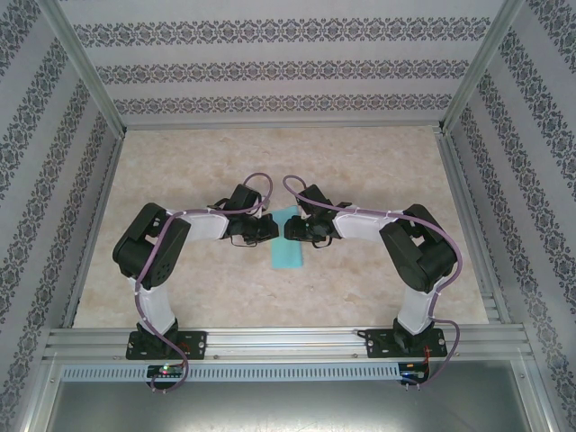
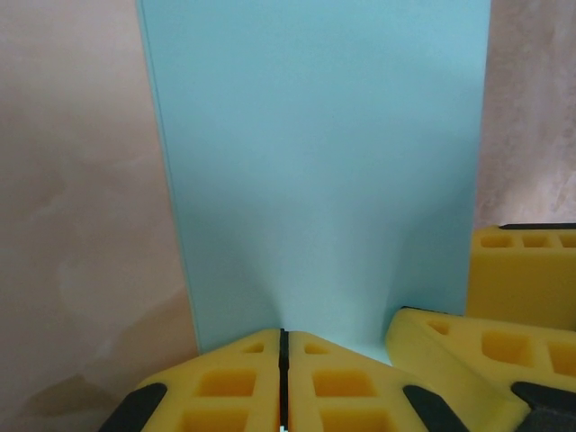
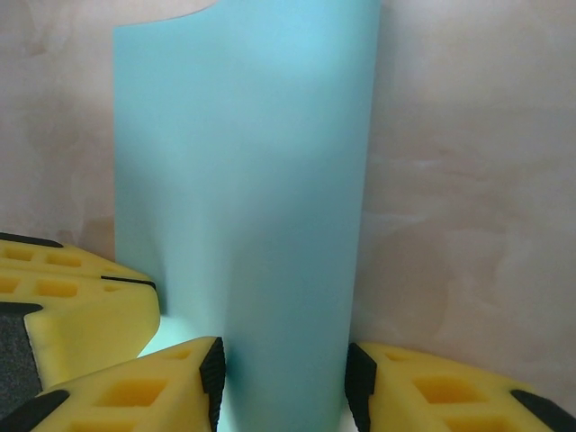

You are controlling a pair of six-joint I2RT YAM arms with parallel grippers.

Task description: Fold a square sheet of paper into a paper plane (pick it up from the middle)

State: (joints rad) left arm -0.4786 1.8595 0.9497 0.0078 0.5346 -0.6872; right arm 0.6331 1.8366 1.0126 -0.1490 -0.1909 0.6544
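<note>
Possibly folded paper (image 1: 288, 252) rests on marbled table (image 1: 378, 171) amid patterned walls (image 1: 270, 72).

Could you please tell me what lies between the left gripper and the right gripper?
The square sheet of paper: in the top external view it lies between the left gripper and the right gripper, which face each other across it.

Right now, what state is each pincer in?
Left pincer: closed, pinching the teal paper sheet.
Right pincer: open, fingers either side of the sheet.
</note>
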